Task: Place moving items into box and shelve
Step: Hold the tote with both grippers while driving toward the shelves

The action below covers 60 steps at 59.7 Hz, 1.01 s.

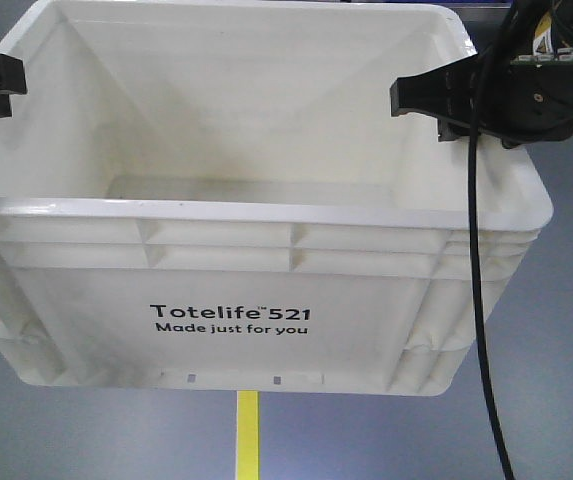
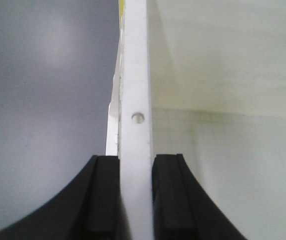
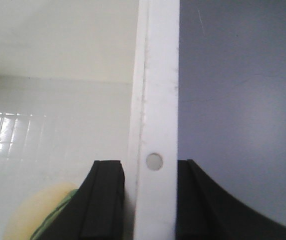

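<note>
While the black fingers (image 2: pixel 103 200) of the left gripper (image 2: pixel 135 200) are pressed tight on the left rim of the white box (image 1: pixel 86 290), the right rim is pinched the same way by the right gripper (image 3: pixel 150 200). The box, marked "Totelife 521", is held up over the grey floor (image 1: pixel 566 400) and a yellow line (image 1: pixel 248 440). Inside it, low down by the right wall, a pale yellow plush fruit (image 3: pixel 28 210) with a green bit (image 3: pixel 53 222) is partly seen.
</note>
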{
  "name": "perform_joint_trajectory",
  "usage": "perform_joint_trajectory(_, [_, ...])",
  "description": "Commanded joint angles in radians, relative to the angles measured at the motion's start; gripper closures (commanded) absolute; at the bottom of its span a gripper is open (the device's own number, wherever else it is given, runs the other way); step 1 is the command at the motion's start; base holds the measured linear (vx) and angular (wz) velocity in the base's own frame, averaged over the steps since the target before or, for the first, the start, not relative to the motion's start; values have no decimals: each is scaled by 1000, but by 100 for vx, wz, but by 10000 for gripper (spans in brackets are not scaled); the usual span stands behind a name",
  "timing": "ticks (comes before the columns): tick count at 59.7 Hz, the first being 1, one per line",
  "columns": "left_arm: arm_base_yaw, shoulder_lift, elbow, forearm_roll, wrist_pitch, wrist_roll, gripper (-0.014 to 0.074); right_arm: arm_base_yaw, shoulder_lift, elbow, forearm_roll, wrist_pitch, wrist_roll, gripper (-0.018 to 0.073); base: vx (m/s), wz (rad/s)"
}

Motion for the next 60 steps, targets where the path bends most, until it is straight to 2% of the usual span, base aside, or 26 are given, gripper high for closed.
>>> perform_joint_trajectory(1, [-3, -33, -44, 51, -121, 0, 438, -3, -46, -38, -106, -79, -13, 423, 3, -2])
perform_joint_trajectory(60, [-3, -33, -44, 51, -121, 0, 438, -3, -46, -38, -106, -79, -13, 423, 9, 10])
